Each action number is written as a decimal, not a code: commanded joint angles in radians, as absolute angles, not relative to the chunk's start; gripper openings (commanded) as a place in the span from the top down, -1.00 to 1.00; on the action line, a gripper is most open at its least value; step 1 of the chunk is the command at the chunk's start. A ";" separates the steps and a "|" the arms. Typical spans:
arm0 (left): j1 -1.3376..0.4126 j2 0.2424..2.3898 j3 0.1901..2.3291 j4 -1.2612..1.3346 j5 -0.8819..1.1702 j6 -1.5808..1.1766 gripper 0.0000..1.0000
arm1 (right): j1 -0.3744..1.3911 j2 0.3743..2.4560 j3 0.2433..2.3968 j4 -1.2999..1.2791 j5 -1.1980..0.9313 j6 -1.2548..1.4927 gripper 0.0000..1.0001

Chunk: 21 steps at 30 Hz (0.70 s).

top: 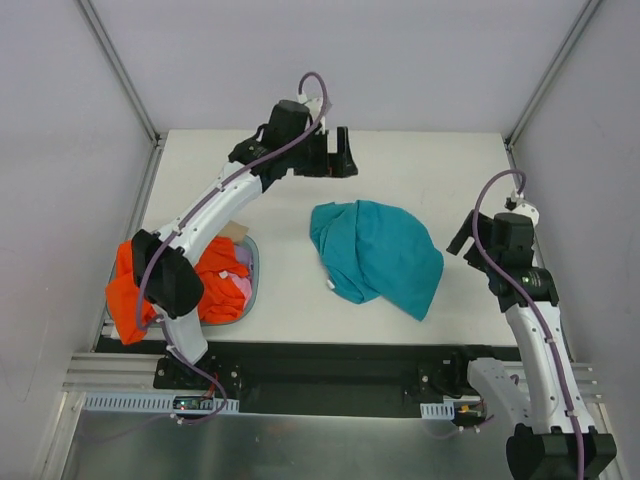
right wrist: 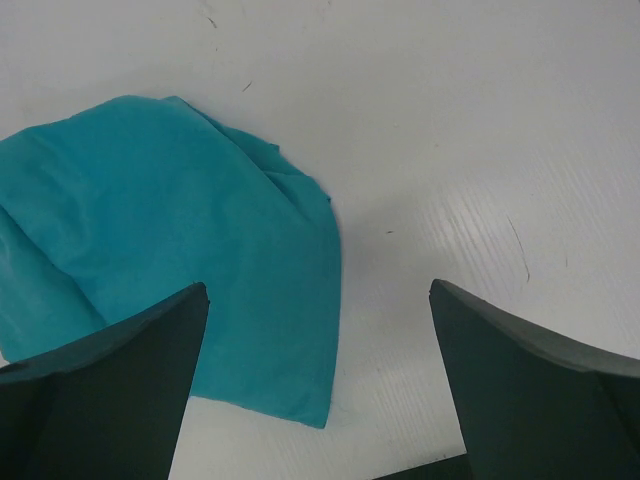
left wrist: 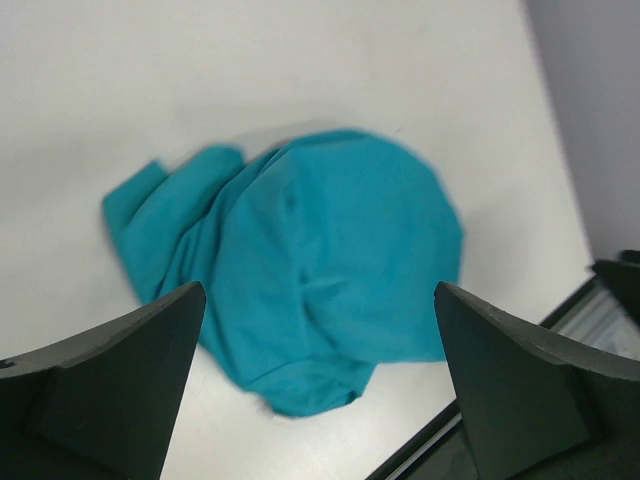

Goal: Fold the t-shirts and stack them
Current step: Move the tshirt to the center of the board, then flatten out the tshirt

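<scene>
The soft teal cloth t-shirt (top: pixel 378 258) lay crumpled in a rounded heap in the middle of the white worktop (top: pixel 430 170). The bright orange t-shirt (top: pixel 213 290) and the pale lavender-pink t-shirt (top: pixel 240 289) were bunched in the grey tub (top: pixel 254 272) at my left. My left tool (left wrist: pixel 318 295) and right tool (right wrist: pixel 318 290) were released, holding nothing.

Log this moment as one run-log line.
left gripper: open, empty, beyond teal t-shirt | right gripper: open, empty, beside it | teal t-shirt: crumpled, unfolded | orange t-shirt, pink t-shirt: heaped in bin
</scene>
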<state>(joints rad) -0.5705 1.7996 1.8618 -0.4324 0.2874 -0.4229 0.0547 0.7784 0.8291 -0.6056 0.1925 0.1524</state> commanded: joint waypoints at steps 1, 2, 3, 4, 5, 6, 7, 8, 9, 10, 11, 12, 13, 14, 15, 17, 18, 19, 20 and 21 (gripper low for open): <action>-0.565 1.645 1.651 -0.479 0.077 -0.419 -0.99 | 0.055 0.801 0.885 -0.634 0.167 0.146 -0.93; -0.563 1.614 1.541 -0.477 0.011 -0.431 -0.99 | 0.055 0.802 0.887 -0.632 0.167 0.147 -0.93; -0.564 1.558 1.490 -0.477 -0.023 -0.457 -0.99 | 0.054 0.804 0.885 -0.629 0.158 0.146 -0.93; -0.565 1.534 1.442 -0.476 -0.052 -0.472 -0.99 | 0.055 0.811 0.884 -0.627 0.153 0.146 -0.93; -0.565 1.516 1.360 -0.474 -0.086 -0.488 -0.99 | 0.055 0.818 0.884 -0.626 0.144 0.141 -0.93; -0.565 1.494 1.326 -0.472 -0.127 -0.517 -0.99 | 0.055 0.830 0.888 -0.627 0.117 0.138 -0.93; -0.563 1.491 1.298 -0.466 -0.141 -0.529 -0.98 | 0.055 0.845 0.893 -0.630 0.107 0.138 -0.93; -0.561 1.505 1.267 -0.465 -0.149 -0.547 -0.99 | 0.055 0.879 0.900 -0.634 0.103 0.144 -0.93; -0.555 1.520 1.261 -0.463 -0.147 -0.557 -0.99 | 0.055 0.899 0.903 -0.638 0.091 0.149 -0.93; -0.549 1.538 1.265 -0.462 -0.134 -0.563 -0.98 | 0.055 0.917 0.905 -0.641 0.083 0.152 -0.93; -0.548 1.584 1.285 -0.457 -0.117 -0.571 -0.99 | 0.055 0.952 0.905 -0.644 0.080 0.156 -0.93; -0.543 1.609 1.298 -0.448 -0.097 -0.571 -0.99 | 0.055 0.968 0.902 -0.652 0.077 0.167 -0.93; -0.537 1.635 1.328 -0.439 -0.072 -0.571 -0.99 | 0.054 0.982 0.896 -0.653 0.080 0.173 -0.93; -0.532 1.693 1.348 -0.424 -0.060 -0.574 -0.99 | 0.054 0.995 0.888 -0.657 0.086 0.179 -0.93; -0.526 1.725 1.371 -0.420 -0.043 -0.575 -0.98 | 0.054 1.017 0.870 -0.652 0.090 0.179 -0.93; -0.505 1.819 1.445 -0.411 -0.002 -0.581 -0.93 | 0.054 1.038 0.856 -0.647 0.097 0.181 -0.93; -0.497 1.850 1.469 -0.410 0.027 -0.586 -0.91 | 0.054 1.055 0.842 -0.635 0.095 0.175 -0.94; -0.480 1.877 1.514 -0.407 0.064 -0.589 -0.88 | 0.052 1.064 0.836 -0.629 0.094 0.172 -0.93; -0.476 1.932 1.534 -0.407 0.078 -0.595 -0.86 | 0.051 1.072 0.831 -0.618 0.091 0.163 -0.94; -0.471 1.959 1.554 -0.407 0.090 -0.594 -0.82 | 0.052 1.098 0.827 -0.600 0.086 0.152 -0.94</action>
<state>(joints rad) -0.5026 1.8648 1.4544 -0.4355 0.0025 -0.5652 0.0544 1.0554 0.8497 -0.6361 0.0975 0.1638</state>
